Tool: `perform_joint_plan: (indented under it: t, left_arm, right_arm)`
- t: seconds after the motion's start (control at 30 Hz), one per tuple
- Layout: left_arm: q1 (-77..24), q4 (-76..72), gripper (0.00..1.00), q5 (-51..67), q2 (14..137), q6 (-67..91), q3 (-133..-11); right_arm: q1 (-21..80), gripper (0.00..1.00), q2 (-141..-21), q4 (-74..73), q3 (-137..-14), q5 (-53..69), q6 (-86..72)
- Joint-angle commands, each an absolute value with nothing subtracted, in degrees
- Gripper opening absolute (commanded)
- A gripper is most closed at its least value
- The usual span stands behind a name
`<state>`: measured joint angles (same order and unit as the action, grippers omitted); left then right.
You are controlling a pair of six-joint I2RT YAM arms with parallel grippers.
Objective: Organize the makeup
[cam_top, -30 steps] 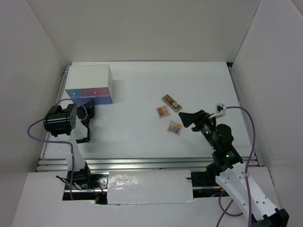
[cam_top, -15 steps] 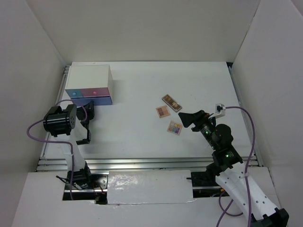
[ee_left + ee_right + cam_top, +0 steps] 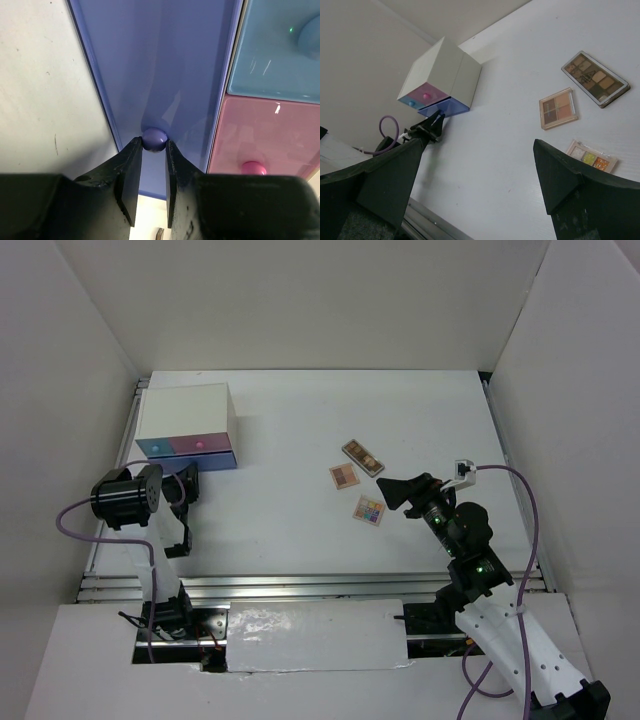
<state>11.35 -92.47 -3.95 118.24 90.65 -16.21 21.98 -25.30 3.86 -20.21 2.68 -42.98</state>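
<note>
Three palettes lie on the white table right of centre: brown (image 3: 363,457), pinkish-tan (image 3: 344,476), multicoloured (image 3: 369,510). They also show in the right wrist view: brown (image 3: 594,78), pinkish-tan (image 3: 558,108), multicoloured (image 3: 590,156). My left gripper (image 3: 186,480) is shut on the purple knob (image 3: 154,139) of the box's lower purple drawer (image 3: 160,65). My right gripper (image 3: 393,491) is open and empty, just right of the multicoloured palette. The bottle, tube and stick are out of view.
The white box (image 3: 185,410) stands at the far left with a blue drawer (image 3: 280,45) and a pink drawer (image 3: 255,140) above the purple one, which sticks out a little (image 3: 445,106). White walls enclose the table.
My left gripper has pulled back toward the near edge with the knob in it, and the box front has shifted slightly with it. The right arm has not moved.
</note>
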Motion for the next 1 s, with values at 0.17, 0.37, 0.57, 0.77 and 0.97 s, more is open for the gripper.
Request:
perform_joint_plan:
  t: [0.17, 0.37, 0.57, 0.77, 0.97]
  left_arm:
    - [13.0, -102.1, 0.07, -0.9, 119.6, 88.7, -17.1]
    - [13.0, -74.6, 0.0, 0.3, 103.9, 82.5, -20.5]
    - [13.1, -59.7, 0.0, -2.8, 92.0, 80.2, -19.3]
    - [13.0, -68.8, 0.0, -1.5, 99.0, 82.6, -16.0]
    - [13.1, -80.4, 0.0, -0.9, 106.3, 85.3, -12.3]
  right_arm:
    - [22.1, 1.0, -25.0, 6.9, -20.2, 3.1, -42.4]
    - [22.1, 1.0, -25.2, 7.0, -20.2, 3.3, -42.4]
    - [22.1, 1.0, -25.0, 7.1, -20.1, 3.6, -42.5]
    - [22.1, 1.0, -24.1, 6.6, -20.1, 3.1, -42.4]
    - [22.1, 1.0, -24.3, 6.7, -20.2, 3.5, -42.5]
